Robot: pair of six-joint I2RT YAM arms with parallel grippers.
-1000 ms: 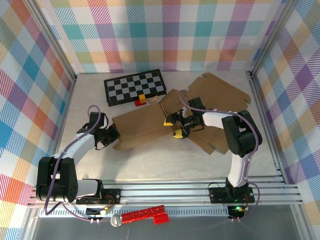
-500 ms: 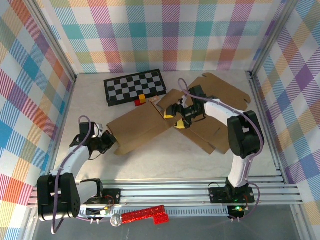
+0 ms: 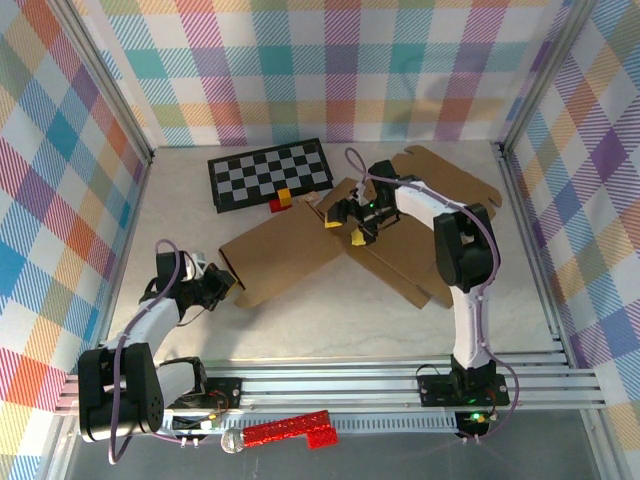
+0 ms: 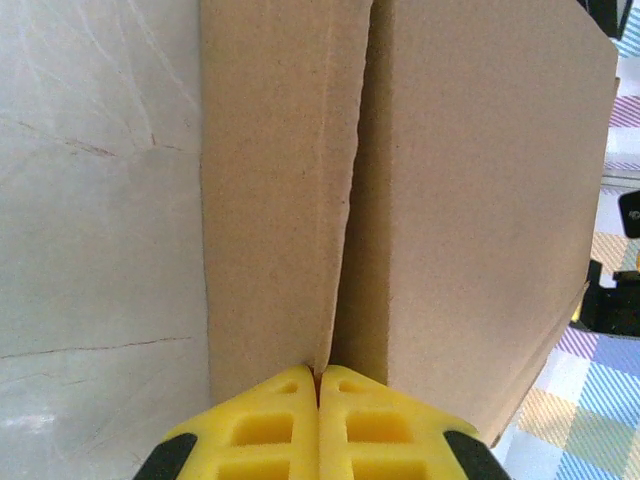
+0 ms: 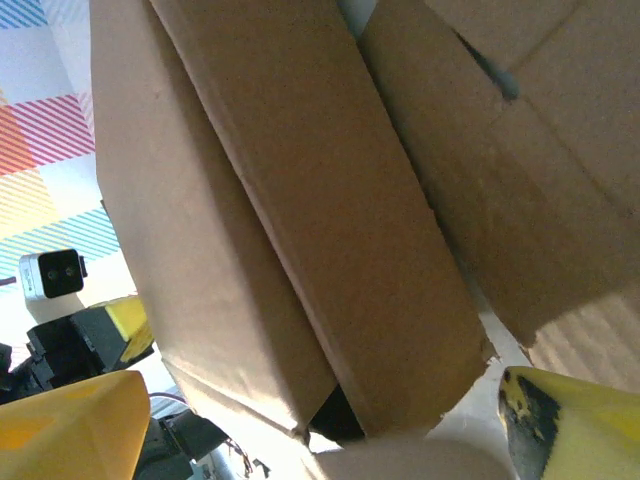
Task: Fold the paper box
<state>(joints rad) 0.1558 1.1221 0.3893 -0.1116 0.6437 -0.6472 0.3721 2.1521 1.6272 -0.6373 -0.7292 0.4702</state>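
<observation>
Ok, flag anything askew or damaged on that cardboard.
The cardboard box lies diagonally on the table. In the left wrist view its two flaps meet along a crooked, kinked seam running up from the left gripper. In the right wrist view one panel corner looks ragged, perhaps slightly torn.

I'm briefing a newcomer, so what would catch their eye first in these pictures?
The brown cardboard box sprawled across the middle of the table stands out first, with the left tool at its near-left corner and the right tool open at its centre. Beyond it lies a black-and-white checkerboard, framed by loud plaid walls.
</observation>
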